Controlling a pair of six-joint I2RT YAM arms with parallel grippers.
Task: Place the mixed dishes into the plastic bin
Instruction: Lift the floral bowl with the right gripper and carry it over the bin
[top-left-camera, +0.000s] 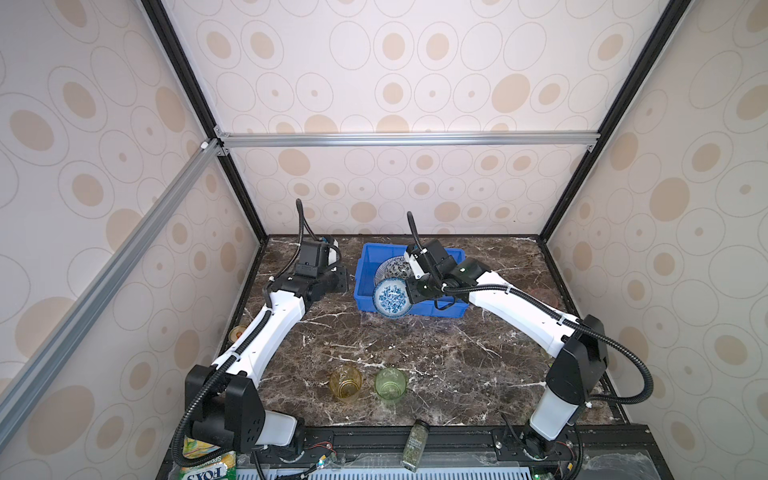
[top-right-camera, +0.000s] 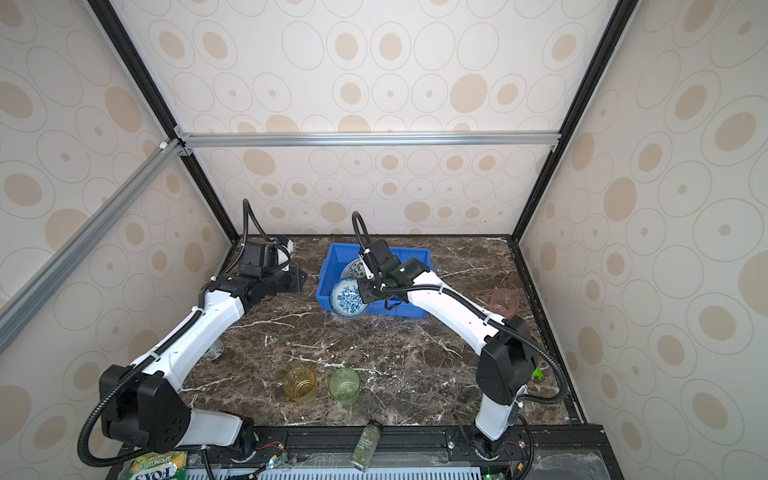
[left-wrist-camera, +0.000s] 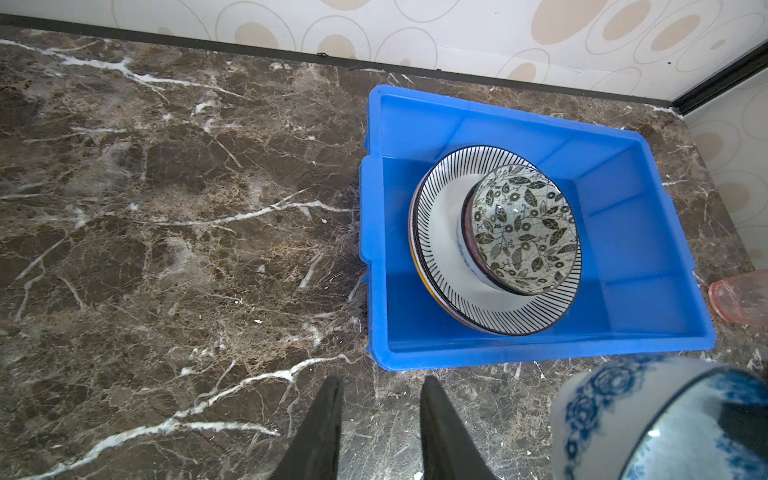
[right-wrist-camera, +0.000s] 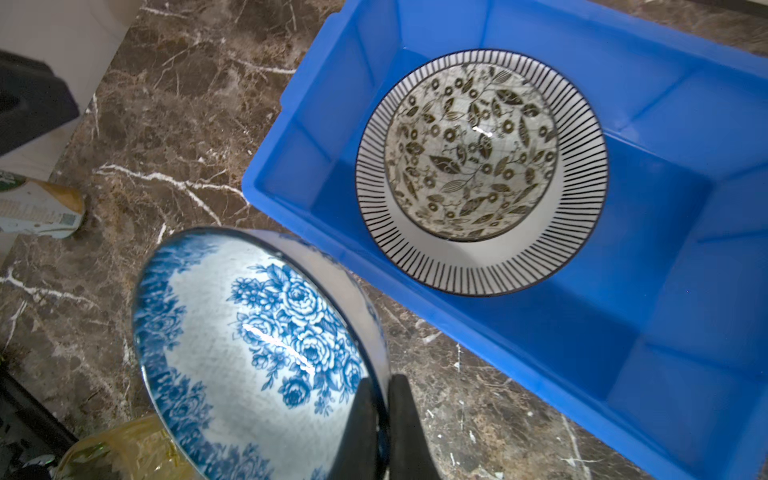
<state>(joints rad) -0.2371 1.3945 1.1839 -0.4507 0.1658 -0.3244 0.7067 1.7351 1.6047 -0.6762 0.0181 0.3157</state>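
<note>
The plastic bin (top-left-camera: 368, 266) is a bright blue tub at the back middle of the marble table. Inside it a striped-rim plate (left-wrist-camera: 436, 249) carries a black-white floral bowl (left-wrist-camera: 519, 224). My right gripper (right-wrist-camera: 384, 380) is shut on the rim of a blue floral bowl (right-wrist-camera: 249, 332). It holds the bowl tilted in the air at the bin's front left corner, seen in both top views (top-left-camera: 390, 298) (top-right-camera: 348, 298). My left gripper (left-wrist-camera: 382, 382) is open and empty just left of the bin. Yellow (top-left-camera: 345, 383), green (top-left-camera: 390, 384) and pink (top-right-camera: 503, 301) tumblers stand on the table.
A spice jar (top-left-camera: 414, 444) lies on the front rail. A small tin can (top-left-camera: 238, 332) sits by the left wall under my left arm. A snack packet (top-left-camera: 208, 461) lies at the front left corner. The enclosure walls close in three sides.
</note>
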